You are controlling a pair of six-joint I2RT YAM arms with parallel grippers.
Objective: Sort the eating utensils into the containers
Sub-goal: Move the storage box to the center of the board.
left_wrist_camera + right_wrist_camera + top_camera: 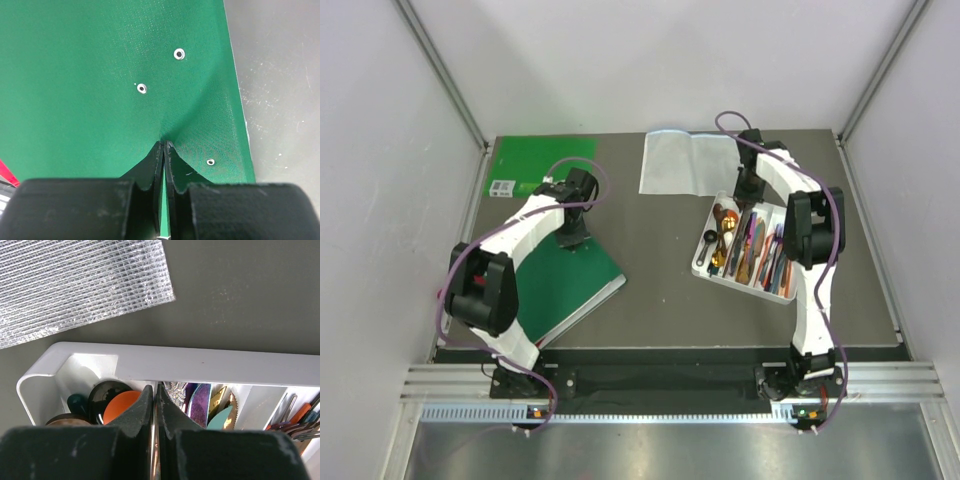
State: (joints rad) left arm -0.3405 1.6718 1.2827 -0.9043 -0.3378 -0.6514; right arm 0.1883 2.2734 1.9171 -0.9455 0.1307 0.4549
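Hazard in the top external view lies mainly with the left gripper [570,238], which is down on the green book [582,280], well apart from the tray [703,266]. Any lift or pull from there would probably drag or fold the book, which is no part of the sorting. The right gripper [750,190] hangs over the far end of the tray, with the utensils [752,250] lying lengthwise in the compartments on the near side of its fingers. No utensil shows on the table [660,300] outside the tray, so the sort is judged close to complete. Left wrist view: the fingers are pressed together on a puckered fold of the green cover, with a green sliver showing between them and no utensil near them. Right wrist view: the fingers are closed on the tray's thin divider, and the tips are at the inner edge of the tray's far wall. The orange rounded head [122,405] lies just left of the tips and the purple utensil head [200,407] just right, both lower than the tips. A straight descent would likely strike the wall or the stacked heads and could shift the tray.
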